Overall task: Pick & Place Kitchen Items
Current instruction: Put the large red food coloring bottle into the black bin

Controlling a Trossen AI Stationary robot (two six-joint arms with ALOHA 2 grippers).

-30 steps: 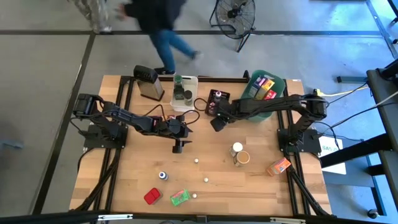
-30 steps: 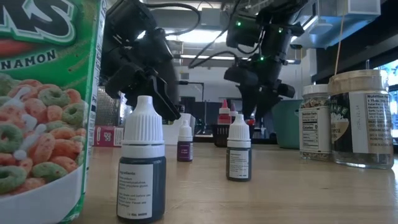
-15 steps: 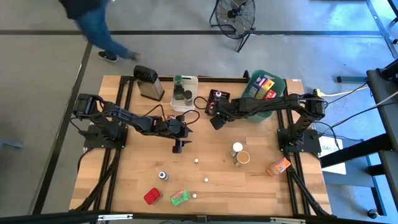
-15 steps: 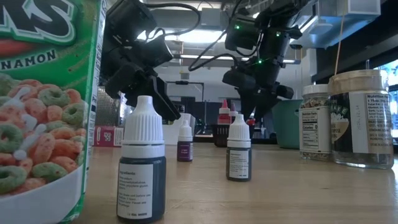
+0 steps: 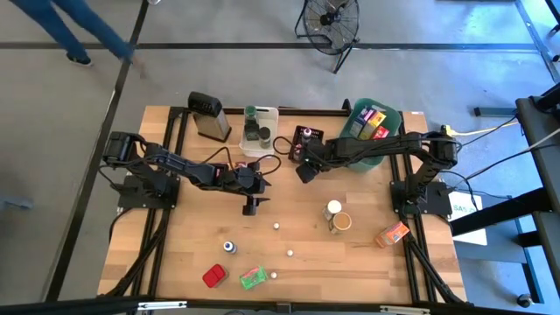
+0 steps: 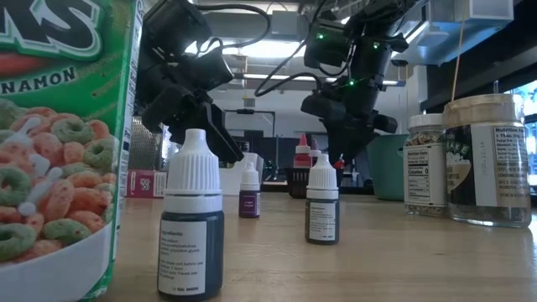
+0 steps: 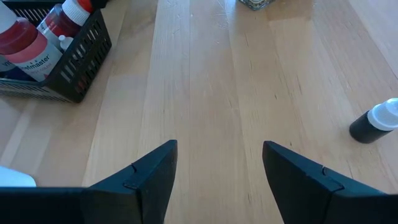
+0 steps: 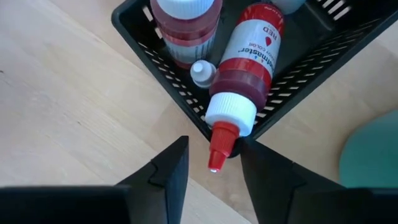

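Note:
A red food-colour bottle (image 8: pixel 247 62) lies slanted in the black basket (image 8: pixel 155 56). Its capped end leans over the basket's corner, and the red nozzle (image 8: pixel 215 155) sticks out past it. My right gripper (image 8: pixel 214 171) (image 5: pixel 303 173) hangs over that corner pointing steeply down, open, one finger on either side of the nozzle. A second red bottle (image 8: pixel 185 25) and a small white-capped one (image 8: pixel 200 73) stand in the same basket. My left gripper (image 7: pixel 221 180) (image 5: pixel 252 206) waits open over bare wood mid-table. A small dark bottle (image 7: pixel 375 122) lies beyond it. My right gripper has the red bottle's nozzle between its two fingers, which come from above. One finger (image 8: pixel 261 168) stands close against the nozzle's base (image 8: pixel 231 147); whether it touches I cannot tell. The bottle rests in the basket.
A white bin (image 5: pixel 260 129), a teal bin (image 5: pixel 391 116) and a grater (image 5: pixel 210 115) line the far edge. Two jars (image 5: pixel 336 216), an orange packet (image 5: pixel 392 234), tiny bottles (image 5: pixel 276 225) (image 5: pixel 229 248) and red (image 5: pixel 213 276) and green packets (image 5: pixel 254 278) lie toward the near edge.
A person beyond the table's far edge has walked off to the left. Both arms have kept their places.

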